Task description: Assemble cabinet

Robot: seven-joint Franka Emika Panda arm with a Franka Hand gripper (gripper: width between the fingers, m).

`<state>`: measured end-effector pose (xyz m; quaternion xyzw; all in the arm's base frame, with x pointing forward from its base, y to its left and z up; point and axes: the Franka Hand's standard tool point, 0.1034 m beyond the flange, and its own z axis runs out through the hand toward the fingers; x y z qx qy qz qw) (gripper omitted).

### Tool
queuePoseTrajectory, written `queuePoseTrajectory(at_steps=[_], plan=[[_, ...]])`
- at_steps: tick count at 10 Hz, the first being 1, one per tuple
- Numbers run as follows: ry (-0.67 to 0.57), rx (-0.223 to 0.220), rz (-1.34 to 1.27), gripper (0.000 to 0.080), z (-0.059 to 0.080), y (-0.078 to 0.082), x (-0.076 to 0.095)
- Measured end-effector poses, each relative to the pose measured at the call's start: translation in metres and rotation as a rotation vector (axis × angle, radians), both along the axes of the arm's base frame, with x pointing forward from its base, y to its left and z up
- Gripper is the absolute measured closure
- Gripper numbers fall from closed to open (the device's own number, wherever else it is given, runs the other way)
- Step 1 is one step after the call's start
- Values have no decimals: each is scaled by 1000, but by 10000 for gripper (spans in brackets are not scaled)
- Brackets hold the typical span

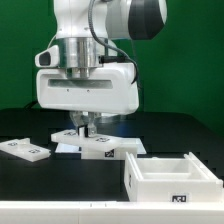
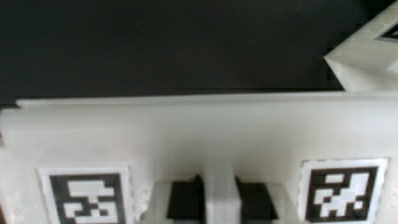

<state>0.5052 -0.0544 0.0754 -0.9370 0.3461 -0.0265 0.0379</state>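
Gripper [image 2: 214, 193] clamps white panel [image 2: 196, 130] (tagged).

We list a white cabinet [image 1: 160, 183] bearing a square black-and-white marker tag, a white panel [image 2: 196, 130] with two black-and-white tags, a white side panel [image 1: 25, 149] tagged alike, a black desk [image 1: 20, 122], a green backdrop [image 1: 190, 70], a white arm [image 1: 85, 90] with a dark grey joint

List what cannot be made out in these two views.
1. The white panel's full outline: the wrist view is blurred and cropped.
2. Part of the inside of the cabinet: in the exterior view its near wall hides it.
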Motion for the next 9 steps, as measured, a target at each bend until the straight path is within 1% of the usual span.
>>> queuePoseTrajectory(at_steps=[1,2,3,4,5,6,7,9], plan=[[4,10,-68,735,-1,1,-1],[38,40,-207,735,-1,7,-6],[86,70,-332,735,5,18,-14],[102,79,-398,735,8,31,-24],[138,83,-552,735,6,54,-40],[175,72,-650,735,-1,83,-58],[176,59,-705,735,-7,101,-62],[173,56,-708,735,-8,105,-62]])
